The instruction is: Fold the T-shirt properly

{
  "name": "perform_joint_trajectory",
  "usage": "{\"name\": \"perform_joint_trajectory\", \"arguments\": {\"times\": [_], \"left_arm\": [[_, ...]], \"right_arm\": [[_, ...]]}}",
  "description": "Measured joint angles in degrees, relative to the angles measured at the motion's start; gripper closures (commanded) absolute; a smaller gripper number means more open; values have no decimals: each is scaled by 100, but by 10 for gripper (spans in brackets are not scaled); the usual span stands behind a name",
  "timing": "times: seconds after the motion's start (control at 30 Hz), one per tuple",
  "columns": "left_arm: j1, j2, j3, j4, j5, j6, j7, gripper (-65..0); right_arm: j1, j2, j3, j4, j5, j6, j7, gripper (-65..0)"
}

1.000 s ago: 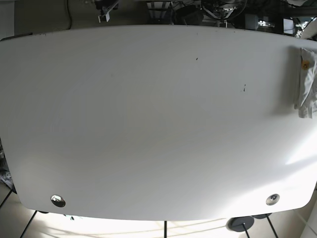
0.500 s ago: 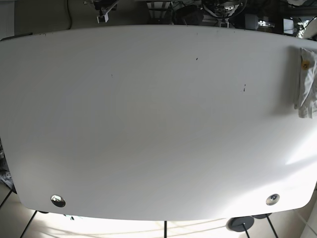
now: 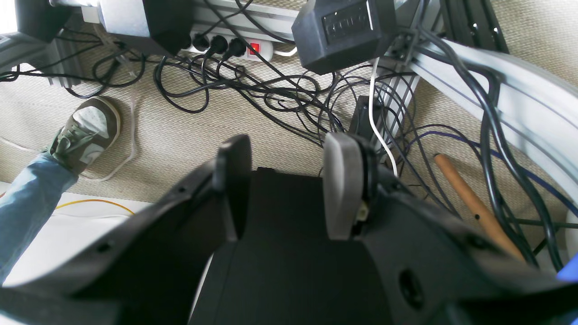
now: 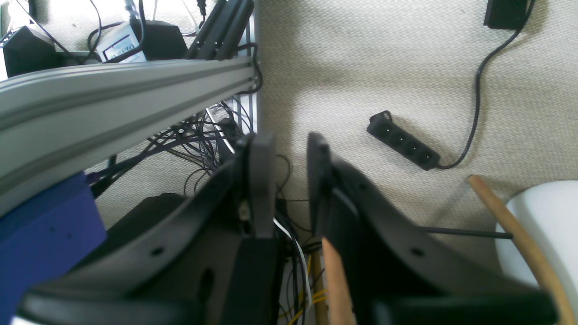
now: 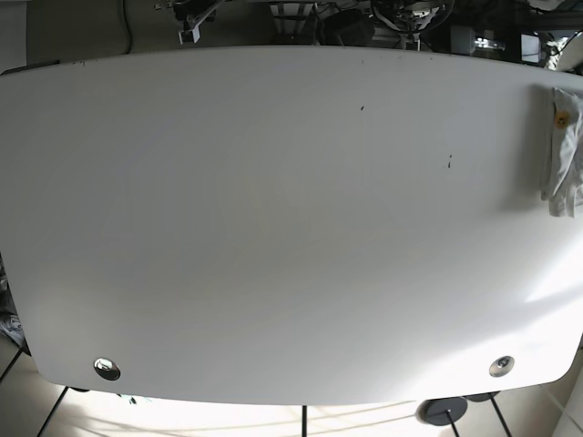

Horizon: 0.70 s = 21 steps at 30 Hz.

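The T-shirt [image 5: 565,155] lies as a small white bundle at the far right edge of the white table [image 5: 273,228], with a small orange spot of print showing. My right gripper shows at the top of the base view. In the left wrist view, my left gripper [image 3: 286,180] hangs off the table above the floor, open and empty. In the right wrist view, my right gripper [image 4: 289,180] also hangs above the floor, its jaws a little apart and empty.
Two round metal fittings [image 5: 107,368] [image 5: 500,366] sit near the table's front edge. Below the left gripper are tangled cables [image 3: 253,90], a person's shoe [image 3: 86,133] and a wooden stick [image 3: 474,203]. Below the right gripper are an aluminium rail [image 4: 113,95] and a power strip [image 4: 404,146].
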<state>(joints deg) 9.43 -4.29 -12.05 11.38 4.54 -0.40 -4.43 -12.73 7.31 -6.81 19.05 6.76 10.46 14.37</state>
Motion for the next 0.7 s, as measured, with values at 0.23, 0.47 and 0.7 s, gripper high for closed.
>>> {"name": "perform_joint_trajectory", "arguments": {"times": [0.23, 0.47, 0.7], "left_arm": [[37, 17, 2, -2, 20, 0, 46, -243], [52, 15, 2, -2, 20, 2, 48, -244], [70, 15, 2, 0, 17, 13, 20, -242]], "right_arm": [[0, 0, 0, -11, 13, 2, 2, -120], [0, 0, 0, -11, 13, 2, 2, -119], [-2, 0, 0, -37, 15, 0, 20, -118]]}}
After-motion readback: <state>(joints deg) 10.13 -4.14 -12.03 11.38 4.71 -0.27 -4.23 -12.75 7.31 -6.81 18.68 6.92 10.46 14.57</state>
